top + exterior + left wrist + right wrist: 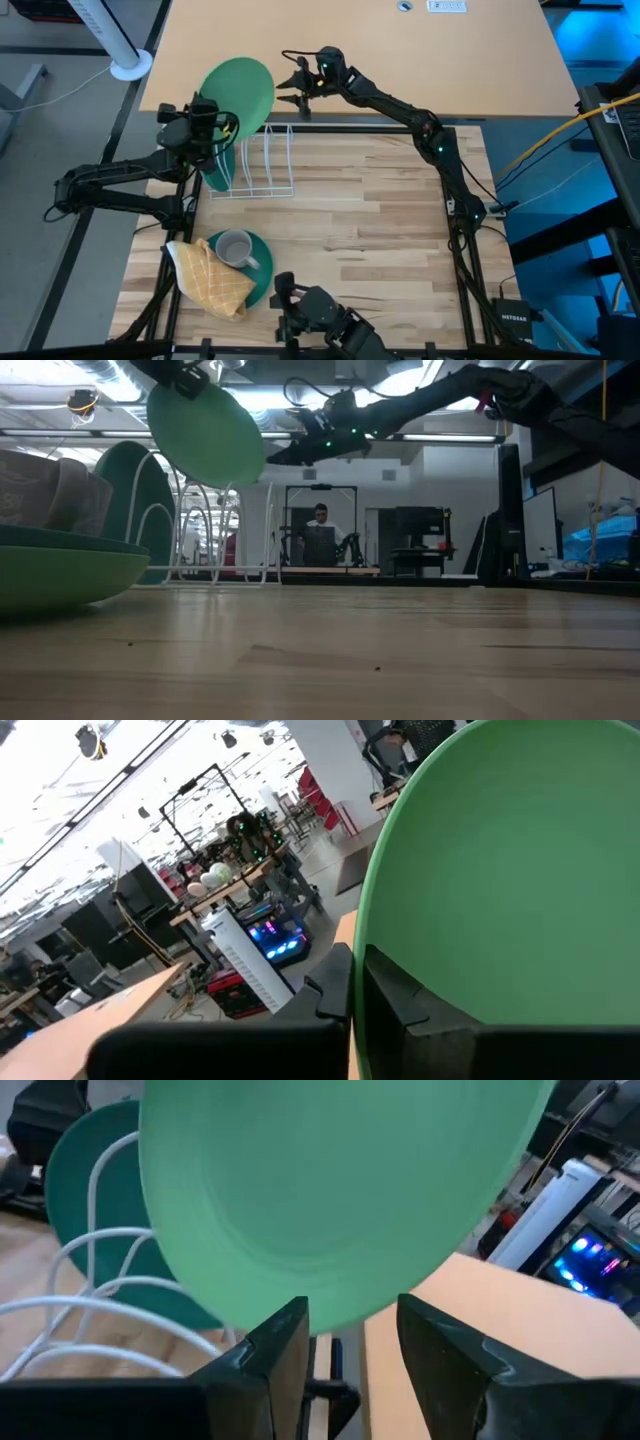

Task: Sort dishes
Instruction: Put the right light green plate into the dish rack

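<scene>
Holding light green plate (240,92) aloft over white wire rack (262,165), left gripper (207,118) clamped on plate rim. Right gripper (296,88) just beside opposite rim, fingers apart, not touching. Teal plate (216,170) already upright in rack slot. Grey mug (234,249) on another plate (262,268) near front edge, yellow cloth (212,278) alongside. Judgement: plate stiff, smooth, likely slippery and breakable; rim pinch only workable hold, support opposite edge.

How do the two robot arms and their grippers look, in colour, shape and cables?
Both arms are black, slim and jointed, mounted on a black frame. The left gripper has a boxy black wrist and yellow wiring. The right gripper has two flat black fingers, a small green light near its wrist, another farther down the arm, and thin black cables along it.
</scene>
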Robot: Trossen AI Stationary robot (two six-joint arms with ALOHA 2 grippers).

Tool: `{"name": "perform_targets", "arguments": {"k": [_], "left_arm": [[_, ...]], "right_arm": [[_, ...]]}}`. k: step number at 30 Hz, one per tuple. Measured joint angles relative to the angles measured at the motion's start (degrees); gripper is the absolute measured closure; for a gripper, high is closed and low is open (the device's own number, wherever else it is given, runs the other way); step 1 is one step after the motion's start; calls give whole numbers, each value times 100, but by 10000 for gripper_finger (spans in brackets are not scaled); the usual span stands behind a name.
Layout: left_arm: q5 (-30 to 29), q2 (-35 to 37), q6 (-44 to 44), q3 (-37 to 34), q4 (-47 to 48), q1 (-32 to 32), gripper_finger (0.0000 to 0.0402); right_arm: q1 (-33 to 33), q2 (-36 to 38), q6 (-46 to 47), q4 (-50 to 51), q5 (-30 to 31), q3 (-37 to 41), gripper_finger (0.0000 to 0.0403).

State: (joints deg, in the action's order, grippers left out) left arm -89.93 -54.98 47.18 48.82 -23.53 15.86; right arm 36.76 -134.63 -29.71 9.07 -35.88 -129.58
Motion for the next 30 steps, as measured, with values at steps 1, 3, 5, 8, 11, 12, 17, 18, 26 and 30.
{"name": "perform_targets", "arguments": {"k": [1, 3, 5, 8, 11, 12, 17, 18, 26, 30], "left_arm": [[0, 0, 0, 0, 2, 0, 401], [-3, 20, 17, 0, -4, 0, 401], [-4, 51, 22, 0, -20, 0, 401], [-7, 64, 157, 0, -271, 0, 401], [-8, 68, 282, 0, -348, 0, 401], [-11, 68, 284, 0, -348, 0, 401], [-11, 68, 280, 0, -376, -35, 401], [-9, 68, 282, 0, -400, -55, 401], [-23, 72, 278, 0, -476, -324, 401], [-28, 72, 315, 0, -582, -496, 401]], "right_arm": [[-15, -29, 59, -68, -26, 0, 244], [-36, -42, 140, -162, -11, 5, 244], [-61, -41, 171, -285, 89, 7, 244], [-85, -41, 362, -558, 270, 7, 244], [-82, -41, 610, -845, 374, 7, 244], [-82, -41, 658, -907, 464, 7, 244], [-73, -39, 664, -967, 988, 4, 244], [-73, -39, 662, -970, 986, 6, 244], [-86, -39, 657, -1112, 988, 4, 244], [-90, -37, 655, -1175, 984, 4, 244]]}}
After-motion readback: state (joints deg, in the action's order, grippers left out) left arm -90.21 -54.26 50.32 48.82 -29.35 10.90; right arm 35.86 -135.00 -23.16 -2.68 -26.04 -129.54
